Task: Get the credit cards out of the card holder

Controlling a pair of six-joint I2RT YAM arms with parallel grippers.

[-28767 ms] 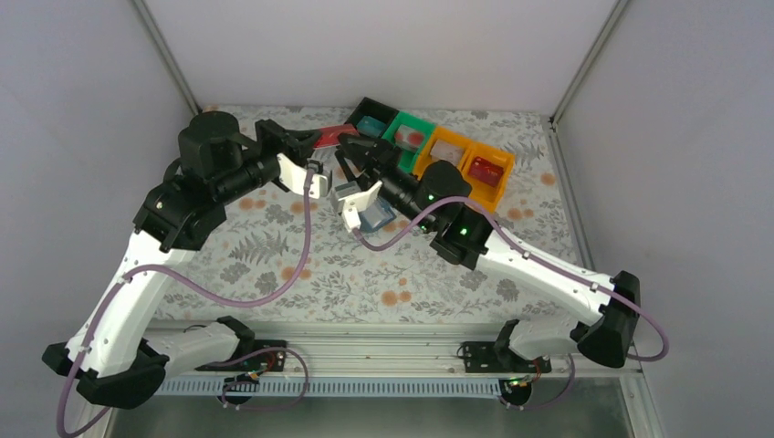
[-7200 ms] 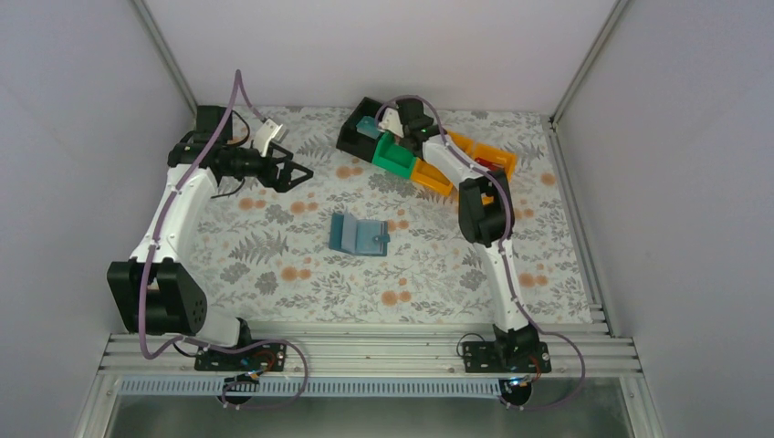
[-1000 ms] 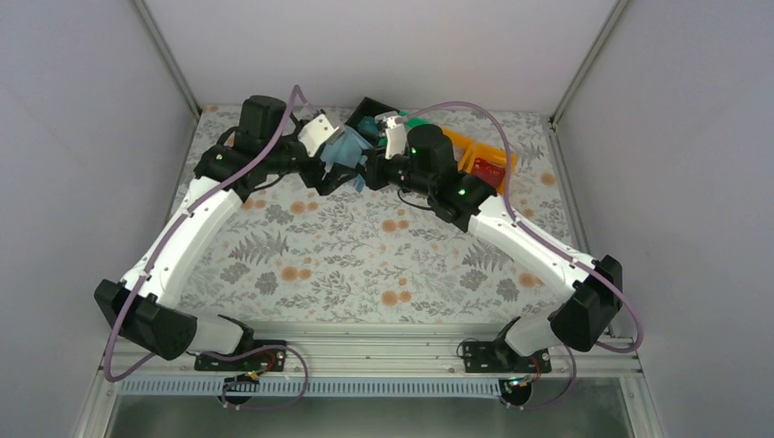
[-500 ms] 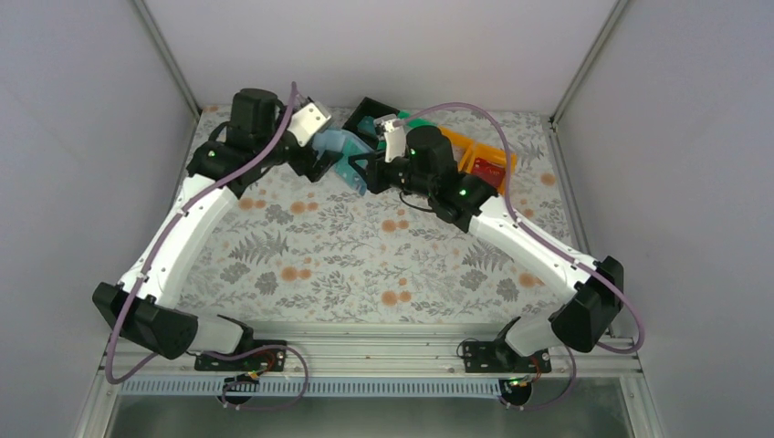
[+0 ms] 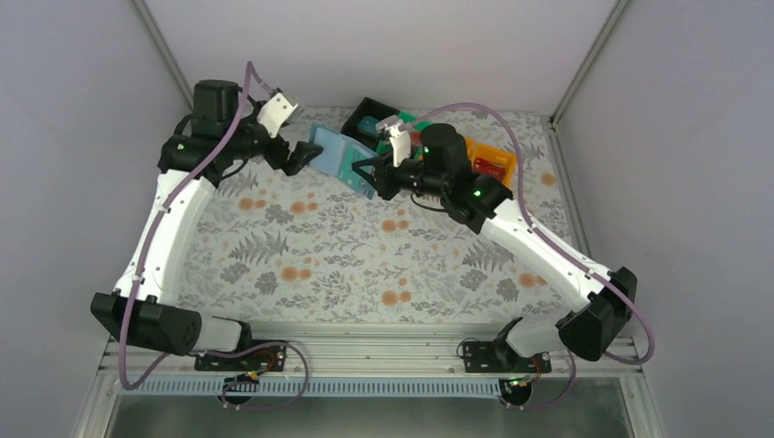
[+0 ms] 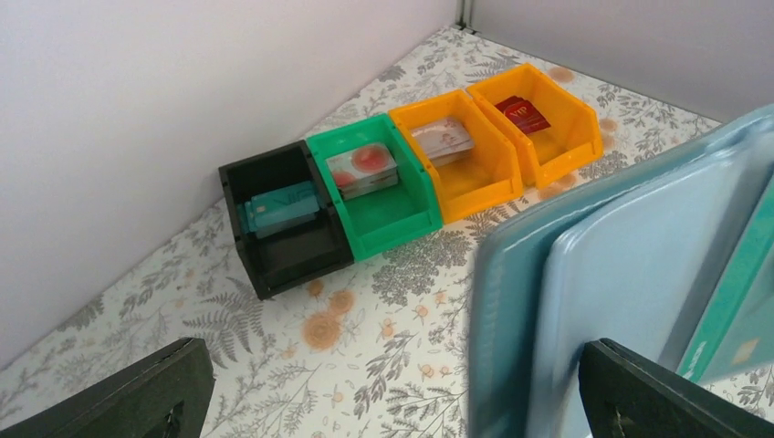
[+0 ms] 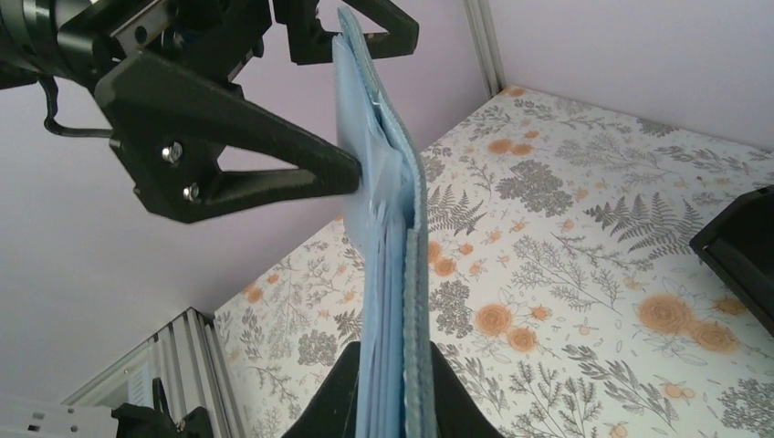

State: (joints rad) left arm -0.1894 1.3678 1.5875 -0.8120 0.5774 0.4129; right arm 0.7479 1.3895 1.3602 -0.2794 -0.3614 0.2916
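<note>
Wallet (image 5: 336,155) held above surface nr bins (image 6: 479,178) by R claw (image 5: 367,173), clamped shut. L claw (image 5: 306,155) still at wallet edge, wide open, not gripping. Teal card (image 6: 741,319) apparently left inside; re-grasp reqd.

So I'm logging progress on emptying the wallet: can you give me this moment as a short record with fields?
card holder: lifted off the table, standing on edge
right gripper: shut on the card holder's edge
left gripper: open, the holder between its fingers, not clamped
black bin: teal card
green bin: pale card with red marks
orange bin: pale card
end orange bin: red card
still in holder: teal panel, maybe a card
</note>
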